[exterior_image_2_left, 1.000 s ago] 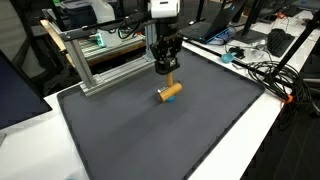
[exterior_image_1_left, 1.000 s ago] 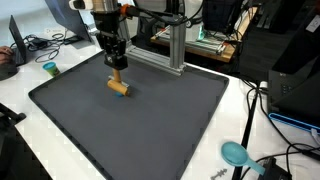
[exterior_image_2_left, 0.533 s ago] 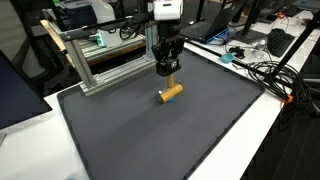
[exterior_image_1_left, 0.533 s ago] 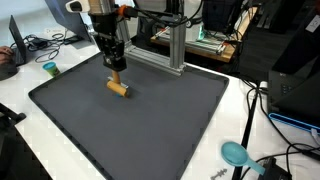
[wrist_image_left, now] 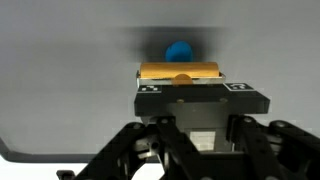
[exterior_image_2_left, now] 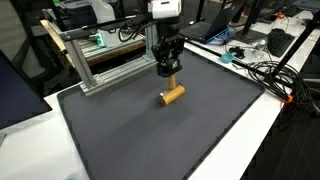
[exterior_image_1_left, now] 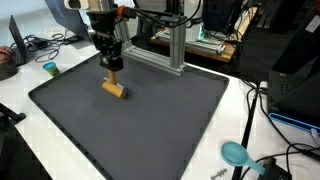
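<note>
Gripping tan T-shaped wooden piece

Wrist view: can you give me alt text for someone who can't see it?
The black robot gripper fills the bottom of the picture, shut on the thin stem of a tan wooden bar that lies crosswise just beyond its fingers. Just beyond the bar is a blurred blue round shape, and the rest is a plain grey mat.

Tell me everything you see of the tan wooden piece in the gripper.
The tan wooden piece is a short smooth bar lying level, with a thin upright stem. The black gripper is shut on that stem from above. The bar is low over the dark grey mat; contact cannot be told. The wrist view shows a blurred blue spot beyond it.
</note>
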Robot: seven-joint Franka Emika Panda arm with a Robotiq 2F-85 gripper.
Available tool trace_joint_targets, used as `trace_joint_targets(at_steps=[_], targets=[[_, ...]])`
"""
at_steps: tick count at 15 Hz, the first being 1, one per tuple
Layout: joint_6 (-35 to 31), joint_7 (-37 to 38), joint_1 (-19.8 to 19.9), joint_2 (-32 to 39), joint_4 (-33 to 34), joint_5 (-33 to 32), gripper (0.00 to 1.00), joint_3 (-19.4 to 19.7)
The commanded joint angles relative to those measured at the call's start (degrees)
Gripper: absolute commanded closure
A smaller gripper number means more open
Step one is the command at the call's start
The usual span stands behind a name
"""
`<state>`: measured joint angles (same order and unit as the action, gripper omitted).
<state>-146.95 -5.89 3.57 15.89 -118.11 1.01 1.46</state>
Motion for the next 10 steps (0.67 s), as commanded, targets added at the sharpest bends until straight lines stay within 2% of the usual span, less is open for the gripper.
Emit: trace_joint_targets(at_steps=[1,3,5,6,7,8,9,10], targets=[[-3.4,-4.5,1.6,-8.5,-8.3,0.9,0.78,-0.3],[-2.4,-9.7,2.8,-11.9,-11.4,3.5,0.78,-1.1],[-1.1,-16.8,3.4,-14.0,-13.3,9.3,0.78,-1.8],[-2.3,-10.4,1.8,-9.5,-9.6,4.5,0.53,-0.2],[-1.8,-12.9,1.9,-10.8,-10.9,6.2,0.53,-0.3],[-1.6,-14.0,1.9,-11.7,-11.7,6.9,0.78,-0.3],[-5.9,-10.3,1.5,-10.6,-12.0,4.5,0.78,0.2],[-7.4,-8.8,1.4,-9.9,-11.9,3.1,0.78,0.4]])
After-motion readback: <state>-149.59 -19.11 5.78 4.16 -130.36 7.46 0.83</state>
